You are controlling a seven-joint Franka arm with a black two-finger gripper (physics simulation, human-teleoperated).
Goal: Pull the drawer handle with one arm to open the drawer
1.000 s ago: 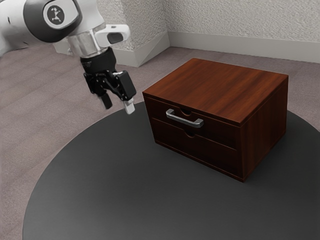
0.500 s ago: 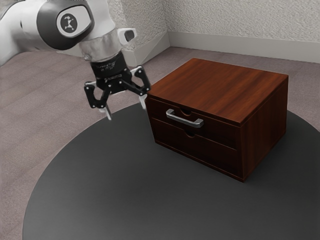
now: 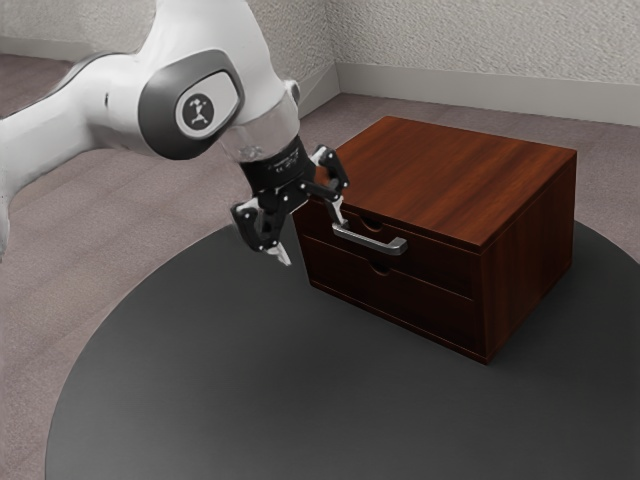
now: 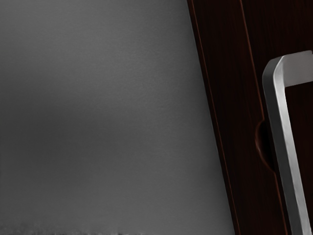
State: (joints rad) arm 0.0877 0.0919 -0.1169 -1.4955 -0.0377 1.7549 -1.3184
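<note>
Moved: my hand has swung from well clear of the cabinet to its front corner, fingers spread, holding nothing. Located: handle on the cabinet's upper drawer, which sits shut. Step: I'd slide along the cabinet front, straddle the handle's middle, then clench. Room: open counter before the cabinet for pulling.

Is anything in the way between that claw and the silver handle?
Nothing: in the exterior view the gripper hangs right beside the handle, the gap between them bare.
</note>
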